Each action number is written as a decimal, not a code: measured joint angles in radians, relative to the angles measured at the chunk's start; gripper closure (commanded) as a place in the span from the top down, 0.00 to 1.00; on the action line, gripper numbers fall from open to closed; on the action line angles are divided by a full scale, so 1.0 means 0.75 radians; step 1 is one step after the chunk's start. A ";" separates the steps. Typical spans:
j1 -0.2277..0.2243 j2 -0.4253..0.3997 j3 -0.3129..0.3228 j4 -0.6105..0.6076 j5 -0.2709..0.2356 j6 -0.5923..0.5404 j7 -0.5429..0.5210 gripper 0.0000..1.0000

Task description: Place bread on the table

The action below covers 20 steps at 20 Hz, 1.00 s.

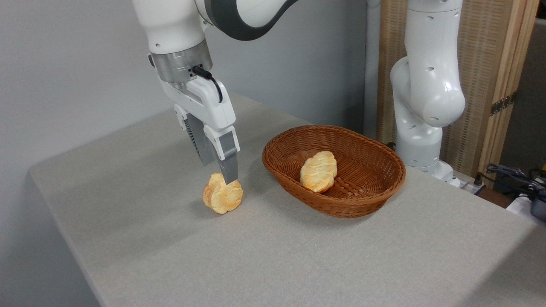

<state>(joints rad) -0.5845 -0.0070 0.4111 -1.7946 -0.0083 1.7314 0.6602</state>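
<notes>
The knobbly, flower-like bread roll (222, 197) rests tilted on its edge on the grey-beige table (298, 264), left of the basket. My gripper (219, 174) hangs straight above it, open. The front fingertip (231, 175) hides a bit of the roll's top right, and the rear finger stands apart behind it, ending well above the roll. The second bread roll (318, 171), oval with a pale ridged top, lies inside the brown wicker basket (384, 187).
The basket sits mid-table, right of my gripper. The arm's white base column (422, 106) stands at the table's far right edge, with cables (512, 175) beyond it. A grey wall runs behind, and the table's left corner (34, 172) is rounded.
</notes>
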 measured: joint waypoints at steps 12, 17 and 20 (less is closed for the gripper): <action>0.001 -0.024 0.002 0.000 0.000 -0.017 0.000 1.00; 0.005 -0.135 0.045 -0.080 0.000 -0.146 0.002 1.00; 0.006 -0.235 0.059 -0.208 0.000 -0.175 0.003 1.00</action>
<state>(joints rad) -0.5801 -0.1830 0.4553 -1.9505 -0.0082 1.6002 0.6623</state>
